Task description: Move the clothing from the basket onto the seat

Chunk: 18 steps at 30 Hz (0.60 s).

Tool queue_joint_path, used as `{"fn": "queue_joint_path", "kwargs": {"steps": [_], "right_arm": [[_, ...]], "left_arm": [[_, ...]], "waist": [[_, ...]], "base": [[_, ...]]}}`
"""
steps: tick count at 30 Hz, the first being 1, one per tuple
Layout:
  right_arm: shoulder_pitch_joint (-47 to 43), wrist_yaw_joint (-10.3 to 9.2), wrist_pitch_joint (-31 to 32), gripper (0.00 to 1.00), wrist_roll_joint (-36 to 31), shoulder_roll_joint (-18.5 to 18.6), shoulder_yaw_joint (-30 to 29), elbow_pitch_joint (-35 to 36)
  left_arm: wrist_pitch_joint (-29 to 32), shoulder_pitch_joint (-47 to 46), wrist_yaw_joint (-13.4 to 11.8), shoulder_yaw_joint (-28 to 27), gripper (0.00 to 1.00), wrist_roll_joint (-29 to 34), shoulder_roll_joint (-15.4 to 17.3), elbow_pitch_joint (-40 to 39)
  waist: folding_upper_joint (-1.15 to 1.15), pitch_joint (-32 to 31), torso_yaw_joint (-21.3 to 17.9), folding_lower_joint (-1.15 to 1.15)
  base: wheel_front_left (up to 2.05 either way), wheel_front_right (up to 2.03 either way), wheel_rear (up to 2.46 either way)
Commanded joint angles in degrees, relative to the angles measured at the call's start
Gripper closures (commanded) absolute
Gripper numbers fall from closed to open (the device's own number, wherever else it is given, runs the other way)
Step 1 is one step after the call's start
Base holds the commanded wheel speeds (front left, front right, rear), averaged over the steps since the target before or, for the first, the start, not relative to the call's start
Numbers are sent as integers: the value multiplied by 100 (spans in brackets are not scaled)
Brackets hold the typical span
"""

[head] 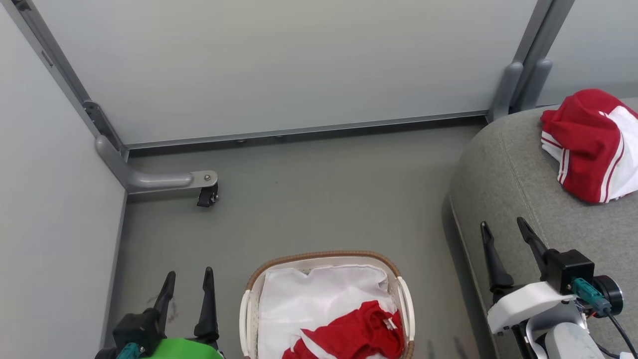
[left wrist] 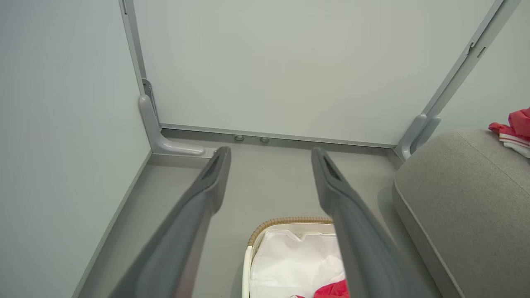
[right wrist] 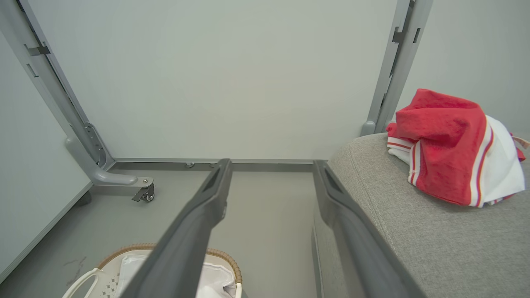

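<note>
The left tool (head: 189,273) hangs with its two dark fingers spread apart, nothing between them and touching nothing, just left of the laundry basket (head: 324,255). The right tool (head: 502,224) is parted just as widely and equally empty, poised over the rounded front edge of the grey sofa (head: 518,189).

Between the two, and nearer the robot's body than either set of fingertips, a crumpled red garment (head: 354,329) lies in the basket. It is bunched on the white liner (head: 309,299) toward the near end and the sofa-side wall, and its heap runs roughly along the basket's length. The lower part of it is cut off from sight. It lies to the right of the left tool and to the left of the right tool, about equally far from both as far as I can judge. Either one would have to draw back and drop down into the basket. The right arm looks to have the shorter carry afterwards.

The other red-and-white garment (head: 583,144) sits on the sofa, well beyond the right tool, so I'd call the job half done.
</note>
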State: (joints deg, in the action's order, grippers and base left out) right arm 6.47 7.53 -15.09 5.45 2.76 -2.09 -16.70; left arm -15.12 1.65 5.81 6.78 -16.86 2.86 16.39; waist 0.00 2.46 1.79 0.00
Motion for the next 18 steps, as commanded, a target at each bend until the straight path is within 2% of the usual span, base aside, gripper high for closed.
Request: {"fn": "queue_joint_path", "kwargs": {"steps": [1,11,18], "right_arm": [[-27,-8,-12,0,26,24,-14,27],[174,-8,-12,0,-39,25,-54,131],[536,-8,-12,0,-146,26,-134,310]], "left_arm": [[-5,-14,13,-11,0,49,6,-26],[-5,-323,50,227,0,178,6,42],[-4,-1076,114,945,0,415,6,571]], "waist": [[0,17,-2,0],[0,426,-50,0],[0,1174,-241,0]], "base": [[0,0,0],[0,0,0],[0,0,0]]}}
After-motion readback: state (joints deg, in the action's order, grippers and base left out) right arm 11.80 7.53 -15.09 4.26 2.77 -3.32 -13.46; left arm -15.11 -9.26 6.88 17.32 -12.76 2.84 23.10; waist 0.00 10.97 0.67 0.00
